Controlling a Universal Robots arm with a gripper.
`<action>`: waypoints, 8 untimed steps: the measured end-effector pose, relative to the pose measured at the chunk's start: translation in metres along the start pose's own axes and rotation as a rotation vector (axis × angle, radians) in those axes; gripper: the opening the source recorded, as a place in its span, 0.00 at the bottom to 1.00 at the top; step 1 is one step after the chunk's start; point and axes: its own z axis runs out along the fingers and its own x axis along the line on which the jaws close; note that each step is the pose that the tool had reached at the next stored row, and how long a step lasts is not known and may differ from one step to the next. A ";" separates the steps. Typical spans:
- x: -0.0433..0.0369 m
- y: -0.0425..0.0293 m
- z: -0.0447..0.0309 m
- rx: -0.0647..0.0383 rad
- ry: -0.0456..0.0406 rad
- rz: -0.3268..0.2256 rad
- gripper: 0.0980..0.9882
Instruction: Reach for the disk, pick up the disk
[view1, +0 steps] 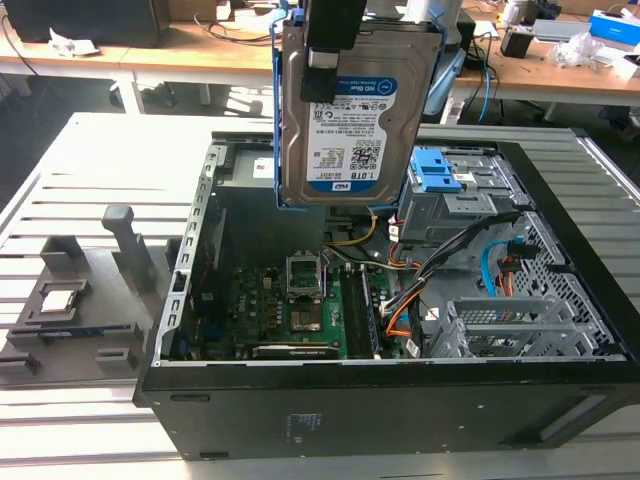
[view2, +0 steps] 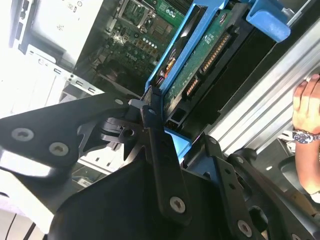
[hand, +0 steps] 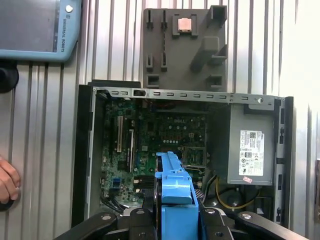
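Aloft, disk (view1: 352, 125) in pincer (hand: 177, 219), its upper edge just in view.

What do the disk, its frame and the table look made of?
Disk: bare metal body, dull silver with a soft sheen, under a paper-like white-and-blue label.
Frame: likely moulded plastic, uniform bright blue, smooth, slightly glossy.
Table: probably metal, pale slatted profiles with straight grooves catching the light; perhaps aluminium, not certain.
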 end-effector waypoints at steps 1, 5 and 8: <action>0.0007 0.0001 0.0000 0.000 -0.0001 0.000 0.30; 0.0043 0.0002 0.0000 0.000 0.0000 0.000 0.30; 0.0075 0.0003 0.0001 0.000 0.0000 0.000 0.30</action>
